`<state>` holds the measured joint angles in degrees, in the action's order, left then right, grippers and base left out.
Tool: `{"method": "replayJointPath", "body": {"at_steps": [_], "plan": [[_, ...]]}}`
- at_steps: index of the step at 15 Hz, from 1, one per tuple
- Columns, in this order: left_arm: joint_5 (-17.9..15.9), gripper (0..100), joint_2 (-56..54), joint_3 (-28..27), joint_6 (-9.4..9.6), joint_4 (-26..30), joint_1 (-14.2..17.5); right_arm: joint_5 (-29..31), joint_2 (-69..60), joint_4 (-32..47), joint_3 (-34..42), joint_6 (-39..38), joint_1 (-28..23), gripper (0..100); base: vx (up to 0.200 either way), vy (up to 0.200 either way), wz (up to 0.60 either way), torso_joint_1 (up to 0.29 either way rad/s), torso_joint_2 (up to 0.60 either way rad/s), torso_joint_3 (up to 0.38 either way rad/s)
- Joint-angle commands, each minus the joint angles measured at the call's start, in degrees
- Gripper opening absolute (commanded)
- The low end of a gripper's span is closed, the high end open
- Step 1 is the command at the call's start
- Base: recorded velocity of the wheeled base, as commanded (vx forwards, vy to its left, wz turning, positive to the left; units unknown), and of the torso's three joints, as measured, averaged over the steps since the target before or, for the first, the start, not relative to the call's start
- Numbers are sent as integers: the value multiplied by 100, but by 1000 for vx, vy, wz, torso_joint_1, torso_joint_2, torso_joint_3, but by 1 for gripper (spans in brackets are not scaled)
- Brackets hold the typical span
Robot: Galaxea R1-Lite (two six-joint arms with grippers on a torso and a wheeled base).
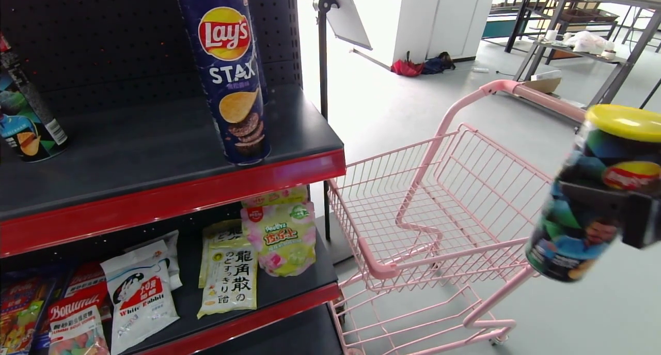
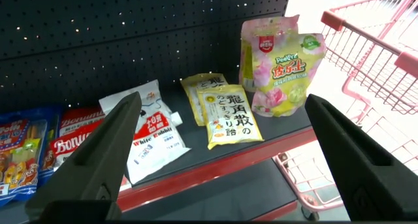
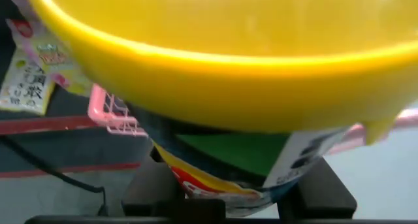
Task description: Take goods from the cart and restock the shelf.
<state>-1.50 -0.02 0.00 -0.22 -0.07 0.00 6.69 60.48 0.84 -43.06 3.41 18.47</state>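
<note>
My right gripper (image 1: 612,206) is shut on a chip can (image 1: 588,200) with a yellow lid (image 1: 627,121), held tilted in the air to the right of the pink cart (image 1: 439,200). In the right wrist view the lid (image 3: 228,54) looms close, with the can body (image 3: 241,162) between the right gripper's fingers (image 3: 153,188). The cart basket holds nothing. A tall blue chip can (image 1: 236,76) stands upright at the front of the upper shelf (image 1: 170,189). My left gripper (image 2: 222,159) is open in front of the lower shelf (image 2: 215,175), nothing between its fingers (image 2: 98,165).
Another chip can (image 1: 26,117) stands at the upper shelf's far left. Snack bags (image 1: 232,272) lie on the lower shelf, a pink-green pouch (image 1: 279,236) upright among them. A metal stand pole (image 1: 323,60) rises between shelf and cart. Open grey floor lies behind the cart.
</note>
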Motion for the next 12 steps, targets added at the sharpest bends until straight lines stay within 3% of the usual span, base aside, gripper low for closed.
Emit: {"method": "replayJointPath", "body": {"at_steps": [1,7,12], "plan": [[1,100,2,0,-4,-1,0,298,-2392,1252,869,107,-520,0,0,0,0,0,0,0],[1,100,2,0,-4,-1,0,377,-2945,1489,1397,151,-836,0,0,0,0,0,0,0],[1,100,2,0,-13,-1,0,359,-2892,1489,1344,195,-827,0,0,0,0,126,-404,-270]]}}
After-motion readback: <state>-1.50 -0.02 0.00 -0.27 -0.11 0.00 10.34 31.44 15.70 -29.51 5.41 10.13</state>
